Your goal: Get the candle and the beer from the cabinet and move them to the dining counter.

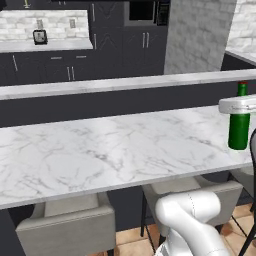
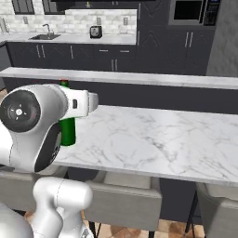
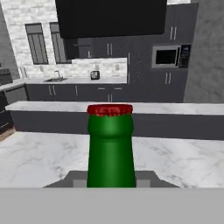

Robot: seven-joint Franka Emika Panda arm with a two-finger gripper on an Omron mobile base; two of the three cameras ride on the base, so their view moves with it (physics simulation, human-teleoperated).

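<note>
Glossy dark-green glass, the small narrow-necked beer bottle (image 3: pixel 110 153) with its crimped red cap is held upright, long axis vertical, above the long white grey-veined marble dining counter (image 1: pixel 110 150), near the end by the arm. Clamped on its neck is the white arm's two-finger gripper (image 1: pixel 239 105), jaws grasping it. Beige padded stools (image 1: pixel 67 227) tuck under the near edge.

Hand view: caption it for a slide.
Gripper closed around the neck of the red-capped beer, above the marble dining counter.
</note>
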